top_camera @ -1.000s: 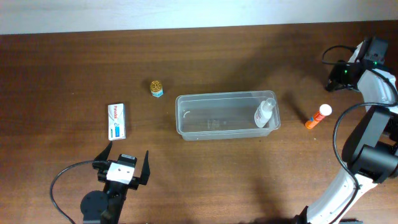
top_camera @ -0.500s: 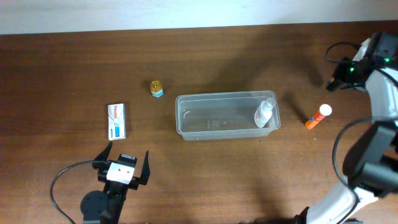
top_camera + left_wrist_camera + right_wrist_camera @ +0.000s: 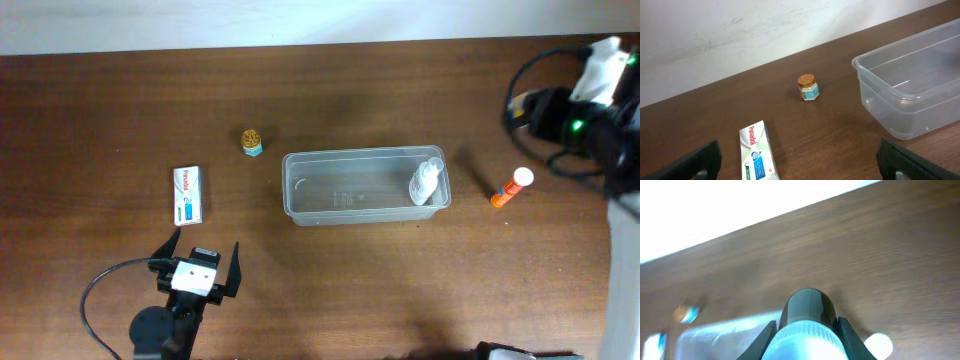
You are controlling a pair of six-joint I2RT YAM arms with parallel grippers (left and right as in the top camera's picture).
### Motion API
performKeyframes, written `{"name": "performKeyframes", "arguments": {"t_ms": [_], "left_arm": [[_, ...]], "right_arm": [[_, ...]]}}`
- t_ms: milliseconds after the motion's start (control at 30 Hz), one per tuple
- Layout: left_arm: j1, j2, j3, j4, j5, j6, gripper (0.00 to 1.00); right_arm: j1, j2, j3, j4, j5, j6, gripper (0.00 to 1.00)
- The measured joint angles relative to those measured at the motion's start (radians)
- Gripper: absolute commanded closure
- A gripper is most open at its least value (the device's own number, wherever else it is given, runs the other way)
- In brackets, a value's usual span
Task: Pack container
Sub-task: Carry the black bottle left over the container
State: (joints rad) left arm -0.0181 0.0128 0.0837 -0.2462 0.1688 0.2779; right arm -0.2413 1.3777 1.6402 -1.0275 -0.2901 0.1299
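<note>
Container (image 3: 340,196) at the centre of the table (image 3: 100,110), with a white bottle (image 3: 425,183) in its right end. My left end effector (image 3: 204,252), near left, stands wide apart and empty. My right end effector (image 3: 806,324), far right, is clamped on a dark bottle (image 3: 809,305) with a white cap. A jar (image 3: 252,141) and a box (image 3: 188,194) sit left of the container; an orange tube (image 3: 511,187) lies to its right.

Dark brown wood-grain tabletop (image 3: 380,280), white wall (image 3: 715,35) along its far edge, bright even light, soft shadows.
</note>
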Motion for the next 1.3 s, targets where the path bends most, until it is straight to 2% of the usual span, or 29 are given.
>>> {"name": "performKeyframes", "arguments": {"t_ms": [267,433,700,933,1300], "left_arm": [[0.000,0.000,0.000,0.000,0.000,0.000,0.00],[0.000,0.000,0.000,0.000,0.000,0.000,0.01],[0.000,0.000,0.000,0.000,0.000,0.000,0.01],[0.000,0.000,0.000,0.000,0.000,0.000,0.01],[0.000,0.000,0.000,0.000,0.000,0.000,0.01]], "right_arm": [[0.192,-0.073,0.000,-0.145,0.003,0.003,0.78],[0.312,-0.061,0.000,-0.154,0.015,0.014,0.78],[0.485,0.031,-0.003,-0.154,0.154,0.061,0.78],[0.552,0.178,-0.010,-0.152,0.220,0.080,0.78],[0.558,0.363,-0.010,-0.147,0.256,0.084,0.78]]}}
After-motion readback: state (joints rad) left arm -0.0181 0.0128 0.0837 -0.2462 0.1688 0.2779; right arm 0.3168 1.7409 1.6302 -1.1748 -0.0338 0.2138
